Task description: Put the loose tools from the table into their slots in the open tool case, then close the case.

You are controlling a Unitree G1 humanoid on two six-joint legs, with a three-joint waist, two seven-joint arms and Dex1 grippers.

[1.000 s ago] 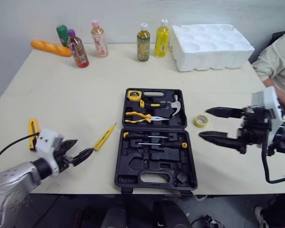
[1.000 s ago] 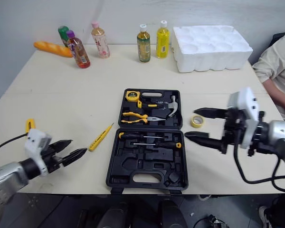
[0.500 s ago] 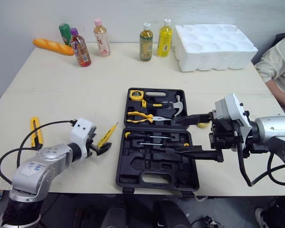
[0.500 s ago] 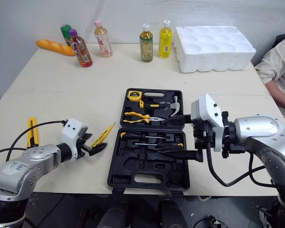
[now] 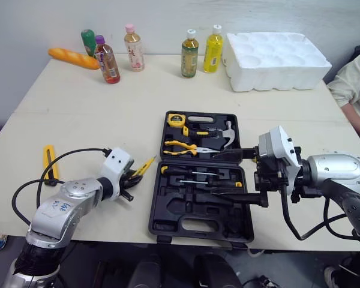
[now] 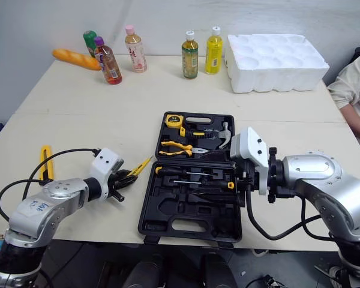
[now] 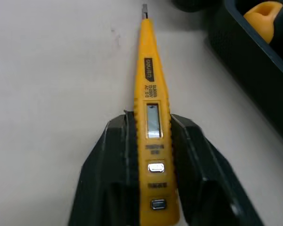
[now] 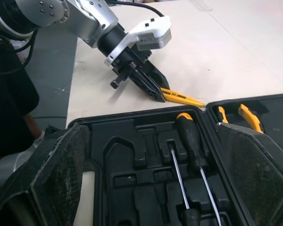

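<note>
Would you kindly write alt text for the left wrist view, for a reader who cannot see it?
The left hand has its two black fingers pressed against both sides of a yellow tester pen lying on the table. The pen's metal tip points away, and a corner of the black tool case sits nearby.

print on the yellow tester pen (image 7: 152,117) cannot be read.
</note>
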